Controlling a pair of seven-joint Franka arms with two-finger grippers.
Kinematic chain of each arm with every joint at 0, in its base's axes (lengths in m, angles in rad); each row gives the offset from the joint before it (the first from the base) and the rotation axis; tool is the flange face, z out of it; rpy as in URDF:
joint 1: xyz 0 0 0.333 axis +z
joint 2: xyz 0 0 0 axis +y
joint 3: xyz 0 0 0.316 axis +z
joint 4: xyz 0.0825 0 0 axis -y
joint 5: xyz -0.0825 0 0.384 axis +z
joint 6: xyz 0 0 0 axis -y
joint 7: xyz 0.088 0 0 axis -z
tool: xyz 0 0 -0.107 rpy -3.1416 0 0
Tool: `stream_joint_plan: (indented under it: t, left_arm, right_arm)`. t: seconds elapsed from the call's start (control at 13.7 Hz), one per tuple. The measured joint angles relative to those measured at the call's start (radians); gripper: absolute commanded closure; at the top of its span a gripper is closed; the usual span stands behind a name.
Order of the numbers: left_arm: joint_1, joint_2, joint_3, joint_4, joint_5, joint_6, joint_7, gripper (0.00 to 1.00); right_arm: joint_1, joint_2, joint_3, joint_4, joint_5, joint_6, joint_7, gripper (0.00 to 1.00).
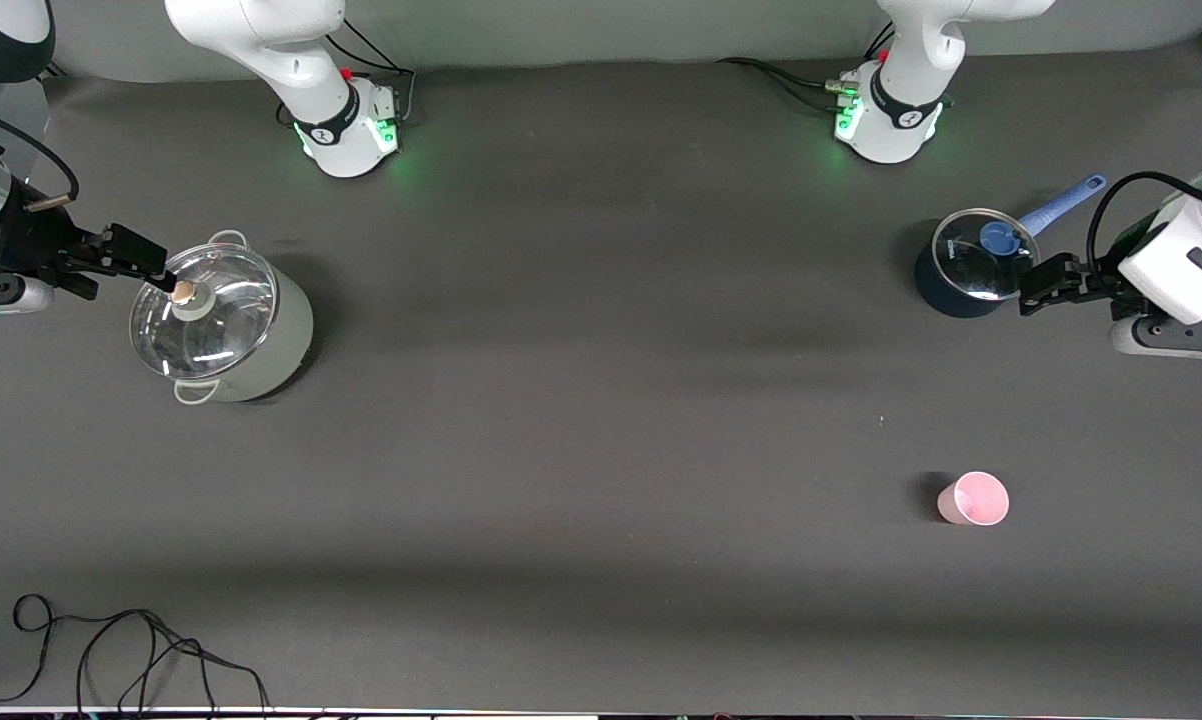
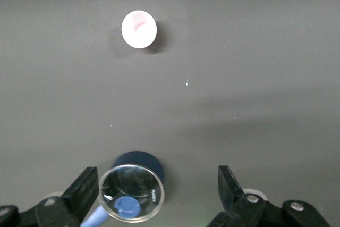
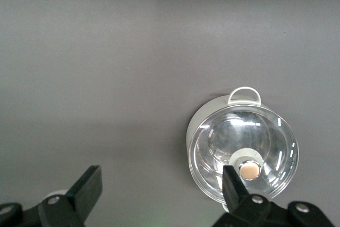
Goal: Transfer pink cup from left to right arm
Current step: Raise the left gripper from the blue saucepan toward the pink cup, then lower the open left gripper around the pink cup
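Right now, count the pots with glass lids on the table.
2. The white pot stands toward the right arm's end of the table. The dark blue pot stands toward the left arm's end, farther from the front camera than the pink cup.

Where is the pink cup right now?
The pink cup stands upright on the table toward the left arm's end, nearer the front camera than the dark blue pot, and nothing is touching it.
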Motion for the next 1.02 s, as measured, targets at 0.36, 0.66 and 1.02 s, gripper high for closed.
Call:
stream_joint_plan:
  t: [0.36,0.66,1.02]
  left_arm:
    - [0.021,0.042,0.01,0.082,0.008,0.025,0.422,0.0]
    - [0.132,0.097,0.017,0.1,-0.11,0.09,0.754,0.0]
    - [0.344,0.193,0.024,0.102,-0.414,0.098,1.204,0.0]
  right_arm:
    - [0.0,0.0,0.0,0.0,0.0,0.0,0.0,0.0]
    - [0.0,0.0,0.0,0.0,0.0,0.0,0.0,0.0]
    - [0.0,0.0,-0.001,0.0,0.0,0.0,0.0,0.0]
